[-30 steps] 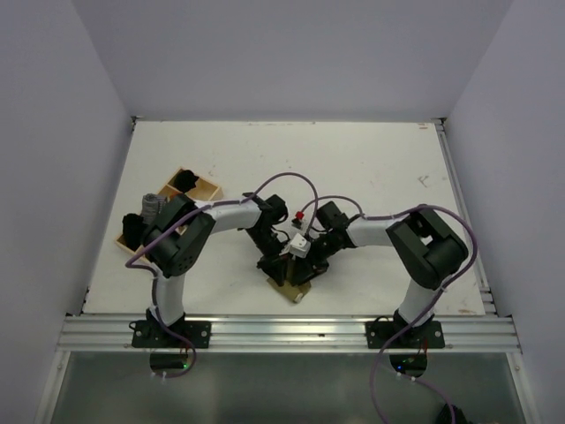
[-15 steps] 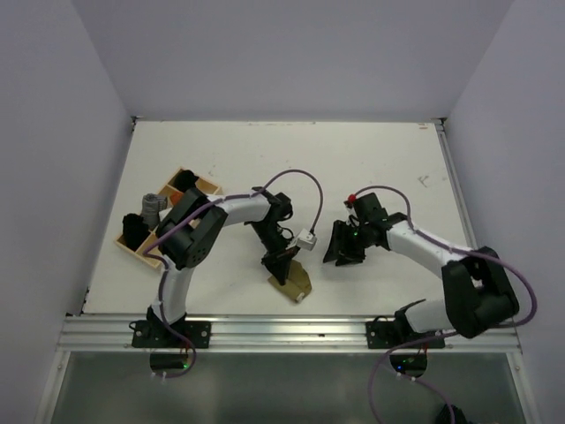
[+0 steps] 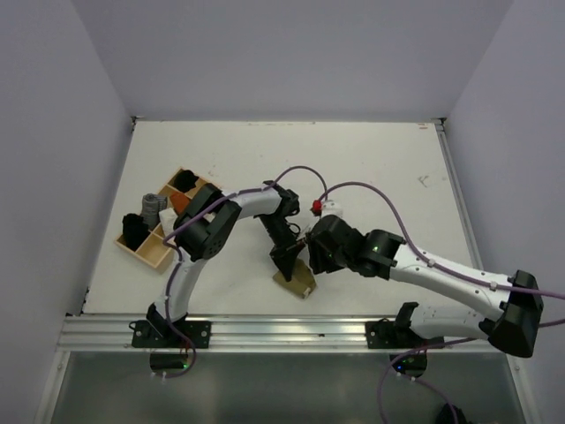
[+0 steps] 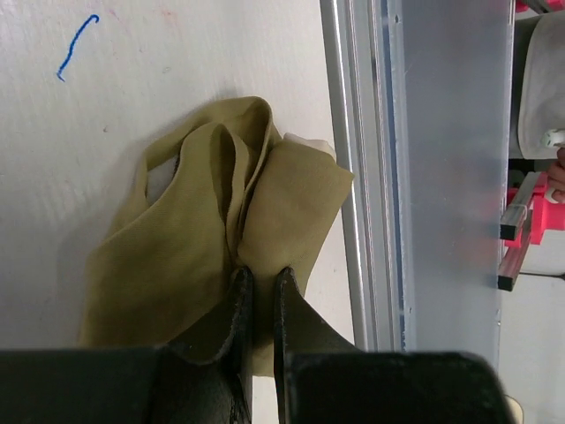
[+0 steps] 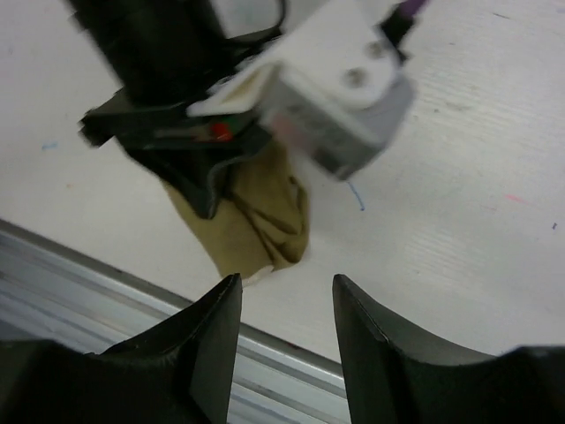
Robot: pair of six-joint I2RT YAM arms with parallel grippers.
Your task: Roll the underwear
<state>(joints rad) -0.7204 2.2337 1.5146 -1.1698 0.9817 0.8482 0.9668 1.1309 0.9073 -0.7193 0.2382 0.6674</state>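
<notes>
Left hand (image 4: 259, 276) is pinched closed, right hand (image 5: 285, 287) about half open just beside it.

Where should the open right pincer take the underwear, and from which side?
Probably the bunched ridge of folds at the end away from the left pincer, coming down from above: the underwear lies flat on the table, so only those raised folds offer the jaws something to close on.

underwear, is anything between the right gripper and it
Partly. The left gripper, shut on the underwear, and the white-grey block above it cover the cloth's upper part in the right wrist view. The cloth's lower end, by the metal rail, lies bare ahead of the open right gripper.
</notes>
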